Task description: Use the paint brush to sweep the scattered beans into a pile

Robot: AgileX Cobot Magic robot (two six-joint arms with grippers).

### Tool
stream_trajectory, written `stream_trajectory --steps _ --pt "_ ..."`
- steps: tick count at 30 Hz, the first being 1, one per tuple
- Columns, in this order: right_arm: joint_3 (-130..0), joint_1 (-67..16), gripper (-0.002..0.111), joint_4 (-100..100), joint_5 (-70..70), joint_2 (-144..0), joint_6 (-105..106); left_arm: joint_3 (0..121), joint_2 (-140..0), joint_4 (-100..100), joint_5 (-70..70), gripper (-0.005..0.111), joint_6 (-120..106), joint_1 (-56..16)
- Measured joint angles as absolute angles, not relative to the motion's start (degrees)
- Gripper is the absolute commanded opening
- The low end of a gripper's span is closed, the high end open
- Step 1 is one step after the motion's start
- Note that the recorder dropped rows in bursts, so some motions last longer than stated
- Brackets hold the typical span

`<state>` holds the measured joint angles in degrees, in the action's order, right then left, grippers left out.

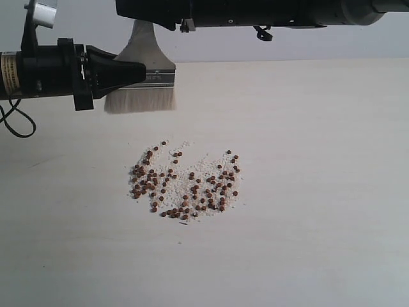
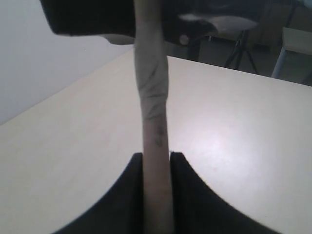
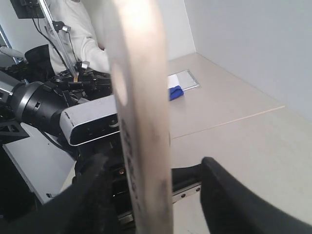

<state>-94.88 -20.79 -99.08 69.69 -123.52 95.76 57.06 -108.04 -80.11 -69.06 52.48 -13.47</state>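
Far left of the beans (image 1: 185, 185) | we pinch the paint brush (image 1: 142, 97) in the left gripper (image 2: 156, 160) | right gripper (image 3: 153, 168) fingers spread wide around it

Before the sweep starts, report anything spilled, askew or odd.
Tiny round reddish-brown beans mixed with whitish crumbs lie spilled loose across the pale tabletop, not heaped. The flat, white-bristled paint brush is apart from them, bristles down, clamped in the left pincer.

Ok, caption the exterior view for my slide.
Left gripper holds the paint brush, bristles down, clear of the scattered beans on the table.
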Motion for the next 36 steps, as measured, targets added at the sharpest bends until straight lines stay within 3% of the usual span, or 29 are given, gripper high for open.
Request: stream_trajectory --steps 26,30,36 --pt "-94.88 -18.72 0.064 -99.2 69.69 -123.52 94.89 57.06 -108.04 -79.68 -69.06 0.0 52.48 -13.47" --pt "-94.88 -18.72 0.058 -99.2 69.69 -123.52 94.67 57.06 -108.04 -79.68 -69.06 0.0 52.48 -13.47" --pt "-94.88 -18.72 0.039 -99.2 69.83 -123.52 94.45 57.06 -108.04 -79.68 -69.06 0.0 52.71 -13.47"
